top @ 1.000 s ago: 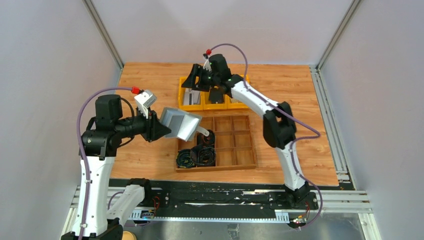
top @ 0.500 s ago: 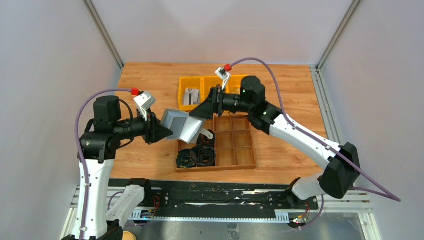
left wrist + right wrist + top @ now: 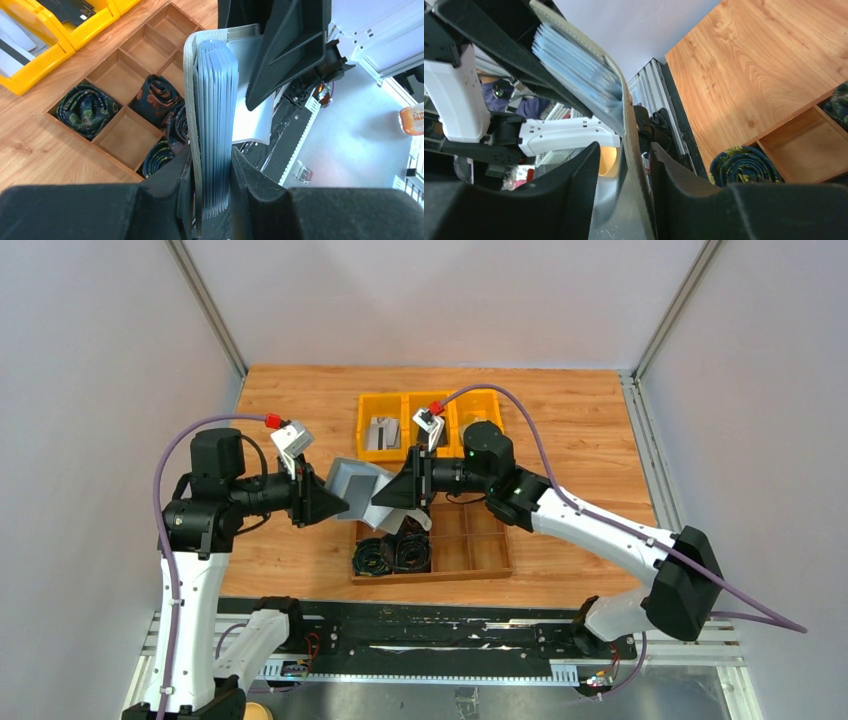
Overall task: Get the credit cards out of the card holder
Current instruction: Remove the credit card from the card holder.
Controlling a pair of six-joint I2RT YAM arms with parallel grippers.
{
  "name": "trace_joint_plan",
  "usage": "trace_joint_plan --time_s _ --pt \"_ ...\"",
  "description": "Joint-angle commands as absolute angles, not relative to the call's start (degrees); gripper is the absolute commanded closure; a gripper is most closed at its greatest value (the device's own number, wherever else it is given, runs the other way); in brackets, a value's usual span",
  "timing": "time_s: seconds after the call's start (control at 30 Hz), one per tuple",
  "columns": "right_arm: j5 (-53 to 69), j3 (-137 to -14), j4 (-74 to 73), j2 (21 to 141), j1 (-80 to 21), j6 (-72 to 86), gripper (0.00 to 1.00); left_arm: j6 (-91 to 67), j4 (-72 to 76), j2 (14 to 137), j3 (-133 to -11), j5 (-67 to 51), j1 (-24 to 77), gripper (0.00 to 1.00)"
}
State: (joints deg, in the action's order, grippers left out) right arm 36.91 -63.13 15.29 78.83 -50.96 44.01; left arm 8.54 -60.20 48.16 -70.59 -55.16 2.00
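**Top external view.** The left gripper point(image 3: 322, 502) keeps its clamp on the grey card holder point(image 3: 352, 482), which hangs open in the air just past its fingertips. The change is on the other side. A second ago the right arm was stretched out over the yellow bins point(image 3: 488, 400). Half a second ago it was swinging back. Now the right gripper point(image 3: 398, 495) meets the holder's drooping free flap, tip to tip with the left one. Some credit cards point(image 3: 381, 433) already lie in a bin well beyond both grippers. The trip to the bins probably delivered a card, and the return likely opens the next extraction.

**Left wrist view.** The left fingers are shut on the folded end of the holder. Its fan of bluish plastic sleeves point(image 3: 216, 115) rises straight ahead of them. Whether any sleeve still holds a card cannot be told. The right gripper's black finger sits just beyond and to the right, over the pale flap. Rolled neckties point(image 3: 85, 107) lie in some compartments of a wooden divider tray point(image 3: 125, 75) below and to the left.

**Right wrist view.** The right jaws stand apart on either side of the holder's grey cover edge. One finger lies against the cover and a gap shows on the other side, so nothing is pinched yet. The sleeves fan out up and to the left of the fingertips.
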Motion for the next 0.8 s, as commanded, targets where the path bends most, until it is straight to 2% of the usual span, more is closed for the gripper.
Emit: trace_joint_plan --time_s 0.0,0.13,0.2,0.33,0.4,0.5,0.77 --pt "32.88 -63.50 18.97 80.24 -52.38 46.87 0.67 8.73 -59.41 47.81 -70.38 -59.04 1.71 0.86" --pt "30.87 -62.83 18.95 79.92 -52.38 47.37 0.89 8.62 -59.32 47.69 -69.96 -60.73 1.71 0.77" --pt "31.27 -62.52 19.07 79.83 -52.38 47.25 0.93 8.69 -59.33 47.78 -70.03 -61.09 1.68 0.72" --pt "31.47 -61.57 19.07 79.15 -52.38 46.90 1.00 8.54 -59.35 47.90 -69.99 -62.07 1.71 0.48" --pt "31.62 -61.13 19.18 78.83 -52.38 46.81 1.00 8.53 -59.33 47.82 -69.88 -62.83 1.72 0.43" --pt "31.72 -60.74 19.31 78.41 -52.39 46.74 1.00 9.20 -59.33 47.75 -69.79 -62.56 1.72 0.42" --pt "33.16 -59.78 20.65 77.25 -52.38 47.03 1.00 9.77 -59.36 47.90 -69.59 -61.02 1.68 0.48"
